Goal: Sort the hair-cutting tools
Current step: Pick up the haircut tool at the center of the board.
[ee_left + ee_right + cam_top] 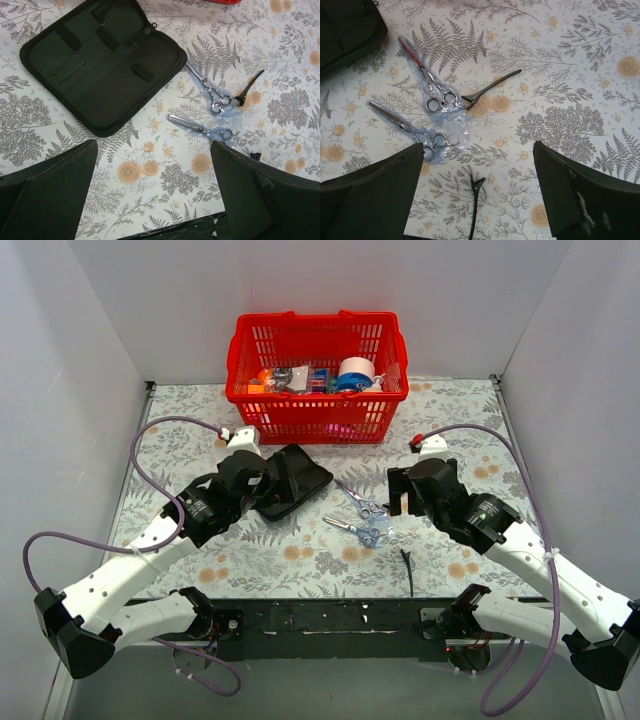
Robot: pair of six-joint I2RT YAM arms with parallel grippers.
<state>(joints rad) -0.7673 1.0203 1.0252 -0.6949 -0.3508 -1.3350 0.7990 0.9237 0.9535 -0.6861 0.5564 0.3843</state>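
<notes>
Two silver scissors lie in thin blue plastic near the table's middle: plain scissors (358, 500) (209, 86) (427, 84) and thinning scissors (357, 530) (199, 127) (404, 126). One slim black clip (492, 88) (250, 85) lies by the plain scissors' loops. A second black clip (408, 571) (476, 200) lies nearer the front edge. My left gripper (262, 490) (155, 192) hangs open near the open black pouch (296, 480) (102, 62). My right gripper (402, 498) (477, 192) is open behind the second clip, holding nothing.
A red plastic basket (318, 418) with tape and small items stands at the back centre. White walls close in the left, right and back sides. A black rail (330, 620) runs along the front edge between the arm bases.
</notes>
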